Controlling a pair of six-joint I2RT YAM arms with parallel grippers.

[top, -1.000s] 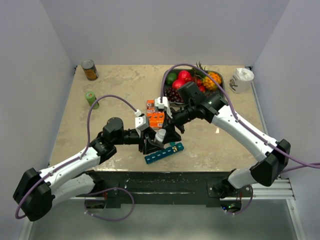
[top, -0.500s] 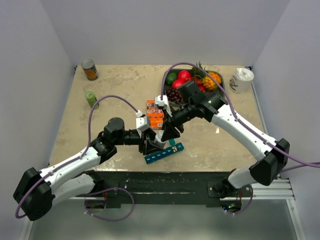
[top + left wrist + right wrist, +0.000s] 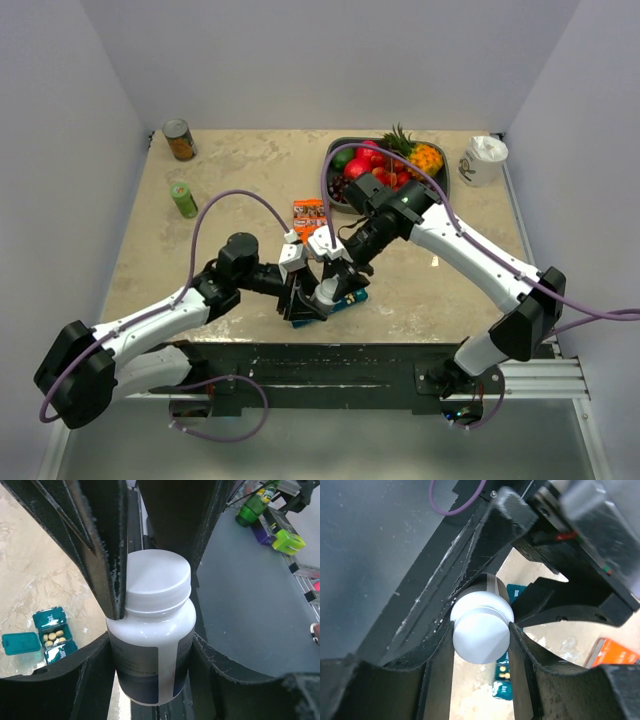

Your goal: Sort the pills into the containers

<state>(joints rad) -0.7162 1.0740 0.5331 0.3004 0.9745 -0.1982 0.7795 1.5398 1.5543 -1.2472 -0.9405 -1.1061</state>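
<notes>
Now | right gripper (image 3: 481,641) has come in and pinches the round white ribbed cap (image 3: 157,582) | left gripper (image 3: 152,675) clamps white plastic bottle (image 3: 145,630) | teal plastic pill-organiser strip (image 3: 50,617) at front centre, small yellow pills (image 3: 53,637) in open cell | unscrewing seems next

Beige mottled desk (image 3: 240,190).
- Back left corner: tin can (image 3: 180,139), upright.
- Small green bottle (image 3: 183,199) stands nearer, well apart from the can.
- Back right: dark tray (image 3: 352,141) of fruit (image 3: 372,153) in red, green, orange and dark.
- White lidded cup (image 3: 484,160) just right of the tray.
- Mid-desk: flat orange box (image 3: 308,211).
- Near the front edge: white bottle (image 3: 152,635) with ribbed white cap and dark label, cap on.
</notes>
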